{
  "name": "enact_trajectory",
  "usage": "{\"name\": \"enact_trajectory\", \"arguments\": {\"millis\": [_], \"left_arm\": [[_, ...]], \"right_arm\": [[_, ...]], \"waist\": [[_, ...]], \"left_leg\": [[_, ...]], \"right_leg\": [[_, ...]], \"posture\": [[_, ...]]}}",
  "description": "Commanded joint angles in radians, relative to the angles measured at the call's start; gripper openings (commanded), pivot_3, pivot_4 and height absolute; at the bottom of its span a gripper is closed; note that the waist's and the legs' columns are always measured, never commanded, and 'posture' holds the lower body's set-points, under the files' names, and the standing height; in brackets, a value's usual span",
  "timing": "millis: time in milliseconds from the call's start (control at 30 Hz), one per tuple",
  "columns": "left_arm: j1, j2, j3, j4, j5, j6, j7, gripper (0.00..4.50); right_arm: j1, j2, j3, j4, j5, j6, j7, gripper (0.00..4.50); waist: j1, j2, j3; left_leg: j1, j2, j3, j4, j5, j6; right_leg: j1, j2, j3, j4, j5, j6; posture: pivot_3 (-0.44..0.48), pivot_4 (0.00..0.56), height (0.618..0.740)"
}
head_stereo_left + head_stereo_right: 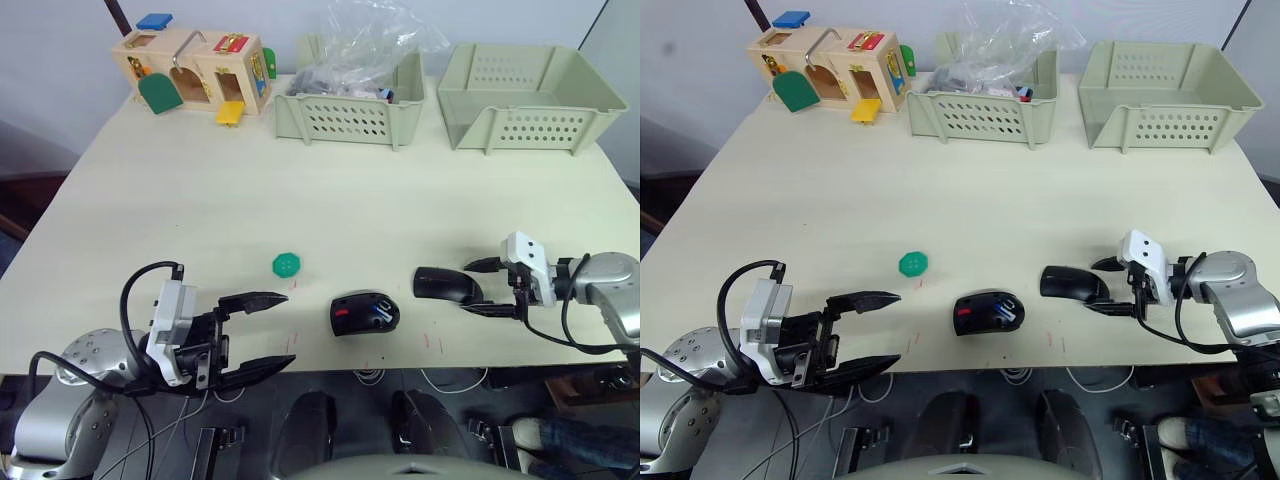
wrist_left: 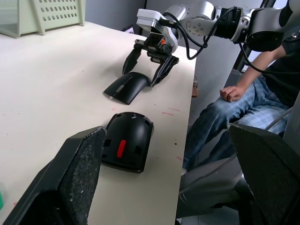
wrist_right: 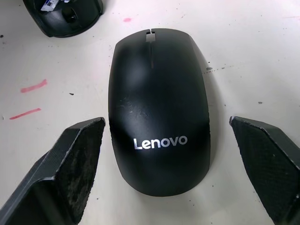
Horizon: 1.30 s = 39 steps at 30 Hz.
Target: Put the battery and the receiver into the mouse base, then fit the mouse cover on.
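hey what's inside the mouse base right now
The mouse base holds a white-and-blue piece, likely the battery. Whether the receiver is in cannot be told.

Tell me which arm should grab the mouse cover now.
Right. The right gripper is open with its fingers straddling the mouse cover on the table, ready to close. The left gripper is open too, but sits on the far side of the mouse base, away from the cover.
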Motion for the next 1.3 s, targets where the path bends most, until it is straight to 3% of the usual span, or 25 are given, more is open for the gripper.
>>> {"name": "enact_trajectory", "arguments": {"millis": [33,1300], "left_arm": [[0.003,-0.002,0.000,-0.008,-0.006,-0.018,-0.006,4.50],[-0.005,-0.021,-0.025,-0.006,0.013,-0.028,0.008,4.50]], "right_arm": [[0.001,-0.004,-0.026,-0.021,0.004,-0.011,0.001,3.52],[0.011,-0.005,-0.029,-0.057,-0.013,-0.018,-0.002,3.52]], "waist": [[0.000,0.000,0.000],[0.000,0.000,0.000]], "left_leg": [[0.000,0.000,0.000,0.000,0.000,0.000],[0.000,0.000,0.000,0.000,0.000,0.000]], "right_leg": [[0.000,0.000,0.000,0.000,0.000,0.000],[0.000,0.000,0.000,0.000,0.000,0.000]], "posture": [[0.000,0.150,0.740],[0.000,0.150,0.740]]}}
